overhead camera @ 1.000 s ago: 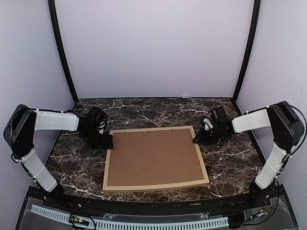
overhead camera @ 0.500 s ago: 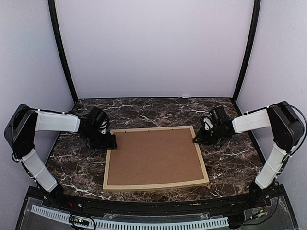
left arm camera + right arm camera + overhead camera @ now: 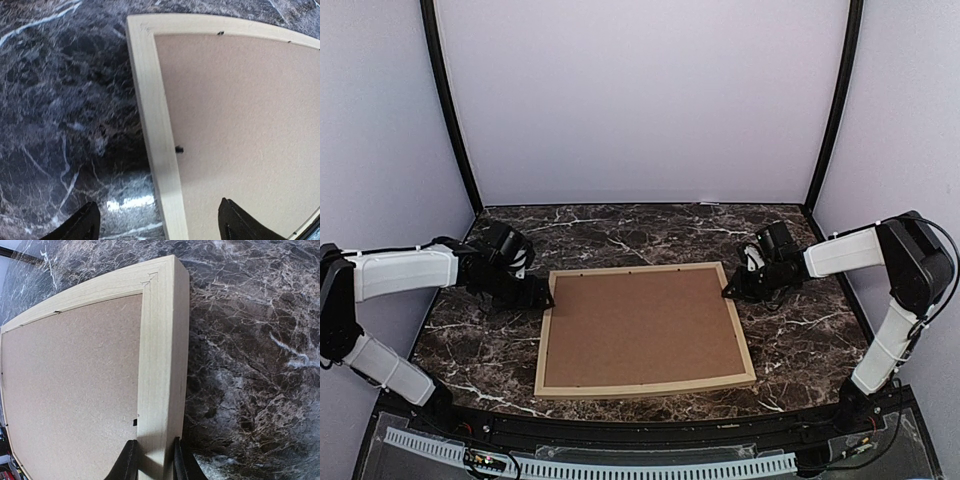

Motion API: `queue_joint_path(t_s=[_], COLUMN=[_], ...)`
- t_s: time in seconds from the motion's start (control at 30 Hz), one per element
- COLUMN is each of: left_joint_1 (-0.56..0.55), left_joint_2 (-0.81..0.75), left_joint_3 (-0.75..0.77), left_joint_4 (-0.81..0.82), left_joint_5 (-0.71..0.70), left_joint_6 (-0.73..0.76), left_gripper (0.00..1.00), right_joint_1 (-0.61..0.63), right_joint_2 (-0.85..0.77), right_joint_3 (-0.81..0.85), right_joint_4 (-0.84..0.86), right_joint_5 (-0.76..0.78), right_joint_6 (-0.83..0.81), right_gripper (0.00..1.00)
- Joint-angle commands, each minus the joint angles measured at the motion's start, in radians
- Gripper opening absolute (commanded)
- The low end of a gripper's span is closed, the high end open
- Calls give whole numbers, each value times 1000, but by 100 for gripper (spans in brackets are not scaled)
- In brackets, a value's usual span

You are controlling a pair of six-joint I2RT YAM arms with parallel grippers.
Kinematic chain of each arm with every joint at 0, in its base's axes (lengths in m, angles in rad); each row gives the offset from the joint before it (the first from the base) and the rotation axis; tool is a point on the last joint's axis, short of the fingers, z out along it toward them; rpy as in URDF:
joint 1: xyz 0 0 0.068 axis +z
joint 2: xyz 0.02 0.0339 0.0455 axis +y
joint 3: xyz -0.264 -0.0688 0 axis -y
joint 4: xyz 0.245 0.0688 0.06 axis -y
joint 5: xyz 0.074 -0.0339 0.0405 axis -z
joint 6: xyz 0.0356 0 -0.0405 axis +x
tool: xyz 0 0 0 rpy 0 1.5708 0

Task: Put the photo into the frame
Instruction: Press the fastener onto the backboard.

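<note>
A thin wooden frame (image 3: 645, 386) is laid back-up on the marble desk (image 3: 800, 340), with a brown backing board (image 3: 640, 325) seated in it. The photo is not seen. The frame's right rail is pinched by the right gripper (image 3: 152, 460). The left gripper (image 3: 157, 225) is spread wide astride the left rail. The frame is judged light and stiff, best held by a rail.
</note>
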Motion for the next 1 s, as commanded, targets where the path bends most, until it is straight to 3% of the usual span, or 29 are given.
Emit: queue_joint_path(t_s=[0.0,0.3,0.53,0.97], left_joint_1=[-3,-78,-136,-153], left_joint_2=[-96,-238,-227,-148], left_joint_3=[-78,-201,-255,-288], left_joint_4=[-131,-193,-181,-104], left_joint_5=[-2,16,2,13], left_joint_6=[-57,-209,-276,-267], left_gripper=[85,85,85,84], right_joint_1=[16,16,16,15], right_joint_2=[48,61,69,66], right_joint_3=[-37,-28,-30,-40], right_joint_4=[-34,-26,-16,-12], right_joint_5=[0,-8,-14,-15], right_joint_6=[5,5,3,5], right_gripper=[15,15,15,15])
